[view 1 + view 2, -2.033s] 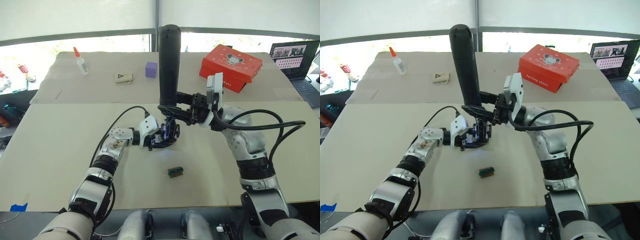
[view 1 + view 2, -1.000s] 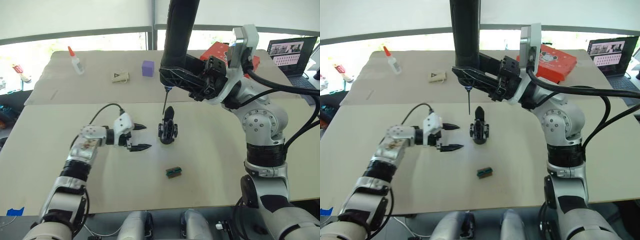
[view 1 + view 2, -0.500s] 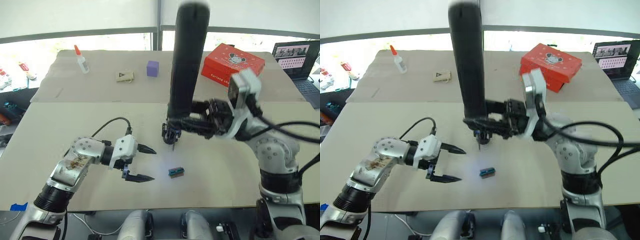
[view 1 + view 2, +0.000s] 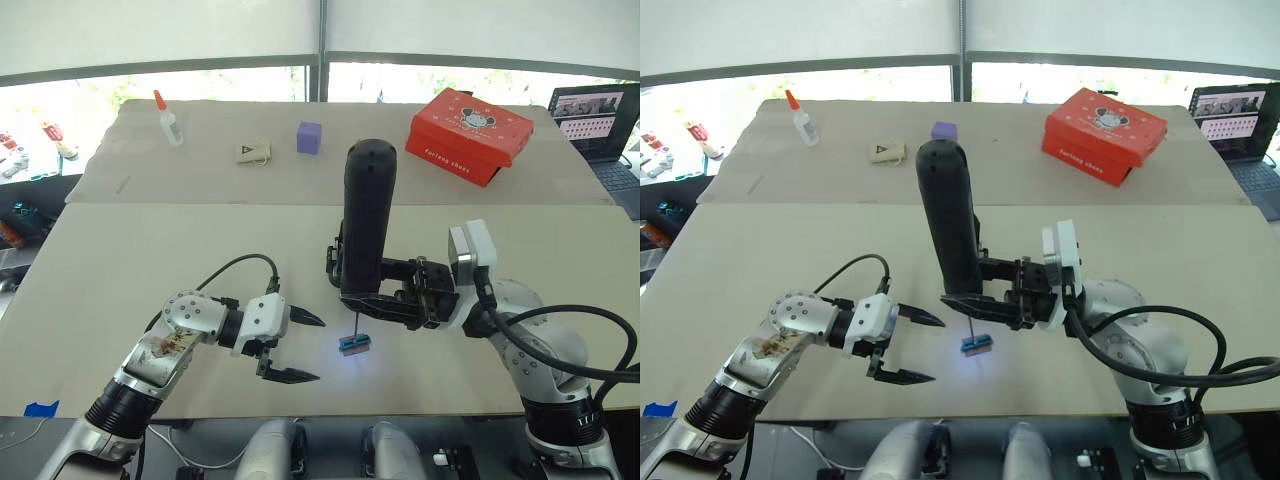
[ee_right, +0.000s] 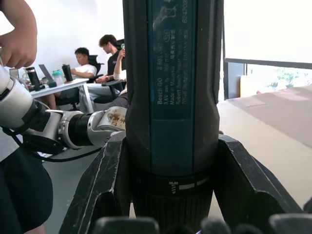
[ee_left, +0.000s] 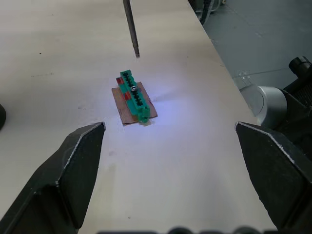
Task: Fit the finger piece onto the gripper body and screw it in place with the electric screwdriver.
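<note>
Screwdriving step: right gripper [image 4: 415,300] clamps electric screwdriver [image 4: 362,225], bit over green block [image 4: 354,344], left gripper [image 4: 292,347] spread empty; next, seat bit.

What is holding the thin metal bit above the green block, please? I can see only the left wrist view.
Observer: The right gripper. Its jaws clasp the electric screwdriver, which stands upright, and that bit is its tip.
Operator: Thank you. Where is the part we are assembling?
Observer: The gripper body stands on the table just behind the screwdriver, partly hidden by it.
Operator: Is there anything else on the table?
Observer: A red box, a purple cube and a glue bottle sit along the far side, well away from the green block.
</note>
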